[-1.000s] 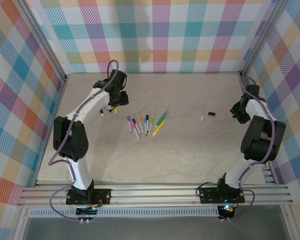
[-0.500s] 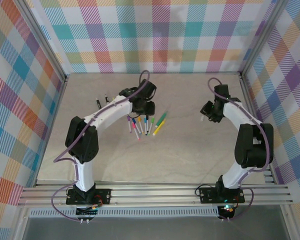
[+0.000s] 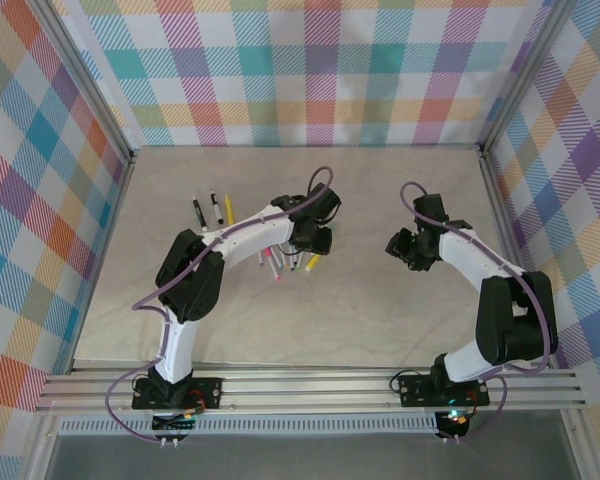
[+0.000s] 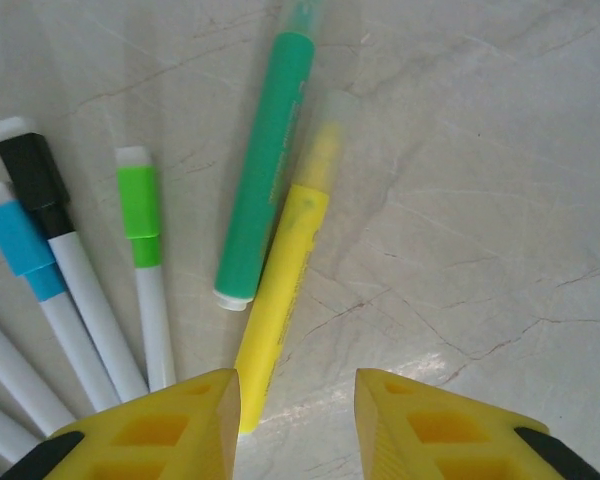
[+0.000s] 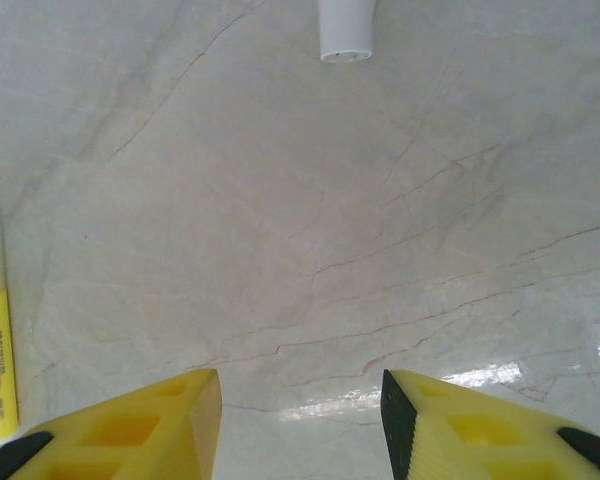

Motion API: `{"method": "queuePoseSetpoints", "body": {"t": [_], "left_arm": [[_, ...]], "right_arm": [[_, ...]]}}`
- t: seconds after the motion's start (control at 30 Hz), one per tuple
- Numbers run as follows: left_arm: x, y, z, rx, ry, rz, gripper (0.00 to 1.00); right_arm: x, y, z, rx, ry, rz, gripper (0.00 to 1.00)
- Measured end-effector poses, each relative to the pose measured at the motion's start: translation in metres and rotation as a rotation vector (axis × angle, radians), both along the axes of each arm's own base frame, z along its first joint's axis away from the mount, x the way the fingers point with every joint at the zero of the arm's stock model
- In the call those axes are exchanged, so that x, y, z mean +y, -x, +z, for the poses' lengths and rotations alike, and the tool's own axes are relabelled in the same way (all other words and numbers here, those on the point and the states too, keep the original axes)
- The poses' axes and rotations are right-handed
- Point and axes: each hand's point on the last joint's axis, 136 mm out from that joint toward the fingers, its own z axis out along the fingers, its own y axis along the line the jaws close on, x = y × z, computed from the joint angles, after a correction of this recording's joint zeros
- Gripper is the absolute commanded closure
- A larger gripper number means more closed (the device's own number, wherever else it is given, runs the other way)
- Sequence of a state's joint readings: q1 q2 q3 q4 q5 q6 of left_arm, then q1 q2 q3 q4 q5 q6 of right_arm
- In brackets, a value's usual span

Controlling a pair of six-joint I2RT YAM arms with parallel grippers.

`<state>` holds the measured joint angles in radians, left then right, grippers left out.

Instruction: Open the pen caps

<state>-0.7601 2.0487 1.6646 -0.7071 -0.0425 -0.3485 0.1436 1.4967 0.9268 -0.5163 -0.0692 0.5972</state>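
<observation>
Crowding is the chief hazard. In the left wrist view the left pincer hangs released over the surface, nothing between its fingers, and the lower end of the yellow pen lies just beside the finger at lower left of the frame. The green pen runs alongside the yellow one toward the top centre; whether the two touch I cannot tell. A close from this spot would likely catch the yellow barrel off-centre and flick it aside, or drag the green pen with it. The pale cap on the yellow pen sits at top centre, well apart from the fingers. At the left of the frame lie white-barrelled pens with a green cap, a black cap and a blue cap; any sideways sweep would scatter them.

The right pincer is also released and empty above bare surface, with a loose white tube at the top centre of its view and a yellow barrel at the left edge. In the overhead view both pincers hang near each other at mid-frame, so two arms converging on one pen risk a collision.
</observation>
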Motion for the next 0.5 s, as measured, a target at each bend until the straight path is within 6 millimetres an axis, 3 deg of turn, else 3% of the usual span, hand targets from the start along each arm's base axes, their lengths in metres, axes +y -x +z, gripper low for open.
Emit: {"method": "queuePoseSetpoints", "body": {"t": [0.5], "left_arm": [[0.016,0.015,-0.036,0.057,-0.082,0.006,0.65]], "right_arm": [[0.003,0.001,-0.001,0.001,-0.002,0.012,0.51]]}}
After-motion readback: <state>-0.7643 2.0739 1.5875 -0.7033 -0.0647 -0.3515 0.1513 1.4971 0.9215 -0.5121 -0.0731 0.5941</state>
